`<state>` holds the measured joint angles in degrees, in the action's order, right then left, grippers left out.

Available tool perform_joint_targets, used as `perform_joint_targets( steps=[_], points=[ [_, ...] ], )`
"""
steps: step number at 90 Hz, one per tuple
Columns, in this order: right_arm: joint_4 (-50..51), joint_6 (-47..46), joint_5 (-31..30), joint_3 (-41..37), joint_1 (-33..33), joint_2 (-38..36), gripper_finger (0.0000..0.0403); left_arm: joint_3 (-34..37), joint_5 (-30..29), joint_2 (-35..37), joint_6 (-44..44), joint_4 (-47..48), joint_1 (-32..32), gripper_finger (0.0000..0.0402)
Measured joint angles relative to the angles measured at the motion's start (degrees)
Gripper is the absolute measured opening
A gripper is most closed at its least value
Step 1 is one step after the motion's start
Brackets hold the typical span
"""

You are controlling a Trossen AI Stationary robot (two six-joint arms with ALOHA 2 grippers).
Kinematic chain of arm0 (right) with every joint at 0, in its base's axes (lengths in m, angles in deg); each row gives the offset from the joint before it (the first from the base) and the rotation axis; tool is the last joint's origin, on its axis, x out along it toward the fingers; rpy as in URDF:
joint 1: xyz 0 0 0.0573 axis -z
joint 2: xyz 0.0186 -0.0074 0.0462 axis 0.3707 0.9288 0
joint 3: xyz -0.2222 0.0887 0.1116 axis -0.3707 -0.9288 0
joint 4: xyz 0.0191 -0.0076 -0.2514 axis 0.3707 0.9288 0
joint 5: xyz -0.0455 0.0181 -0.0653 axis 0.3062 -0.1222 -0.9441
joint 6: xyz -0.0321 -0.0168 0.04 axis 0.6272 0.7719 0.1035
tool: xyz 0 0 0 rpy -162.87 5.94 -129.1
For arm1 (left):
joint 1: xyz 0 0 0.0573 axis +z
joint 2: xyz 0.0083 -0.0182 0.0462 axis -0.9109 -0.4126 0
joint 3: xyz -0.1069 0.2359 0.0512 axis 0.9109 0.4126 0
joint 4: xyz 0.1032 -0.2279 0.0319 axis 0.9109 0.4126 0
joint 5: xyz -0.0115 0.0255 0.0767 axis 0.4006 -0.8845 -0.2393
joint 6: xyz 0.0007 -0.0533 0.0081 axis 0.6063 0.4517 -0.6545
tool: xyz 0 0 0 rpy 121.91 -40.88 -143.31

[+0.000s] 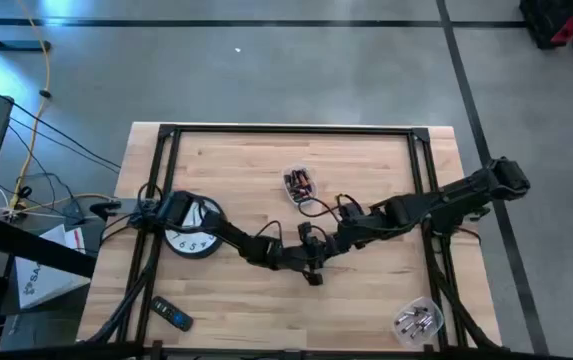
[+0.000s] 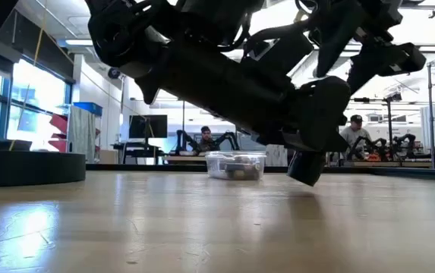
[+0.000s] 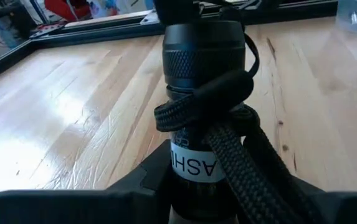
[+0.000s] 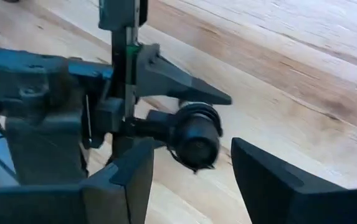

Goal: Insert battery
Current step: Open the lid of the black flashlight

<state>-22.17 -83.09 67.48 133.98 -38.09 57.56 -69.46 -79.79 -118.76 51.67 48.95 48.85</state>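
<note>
A black flashlight [image 3: 204,93] is held above the middle of the wooden surface [image 1: 236,160], a little nearer the front edge than the clear tub of batteries [image 1: 300,184]. It is gripped by the left hand [image 1: 306,262], whose fingers are closed around the labelled barrel, as seen in the left wrist view; a black wrist cord [image 3: 228,124] is looped around the barrel just below the knurled head. In the low view the flashlight [image 2: 307,168] hangs tilted just clear of the surface, in front of the tub of batteries [image 2: 236,164].

The right hand [image 4: 194,180] is positioned just beside the flashlight, on the side away from the left arm. Its fingers are spread apart with nothing between them, and the round end of the flashlight [image 4: 197,138] is seen facing it, not touched by either finger.

Seen from above, a round clock [image 1: 192,230] lies well to the left of the flashlight, partly covered by the left arm. A remote control [image 1: 171,314] lies near the front left corner of the surface, and a second clear tub [image 1: 417,322], holding small metal parts, sits near the front right corner. People are seated at benches in the room beyond the surface.
</note>
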Motion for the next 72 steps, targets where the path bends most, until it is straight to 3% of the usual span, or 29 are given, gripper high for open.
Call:
perform_joint_targets(
  steps=[52,72],
  points=[
    [-1.2,-1.7,2.3,0.0,0.7,4.3,0.0180,0.0,-1.4,0.0,0.6,1.8,0.0,0.0097],
    [-1.2,-0.3,1.2,0.0,0.7,4.5,0.0128,0.0,-1.5,0.0,0.5,1.4,0.0,0.0097]
  ],
)
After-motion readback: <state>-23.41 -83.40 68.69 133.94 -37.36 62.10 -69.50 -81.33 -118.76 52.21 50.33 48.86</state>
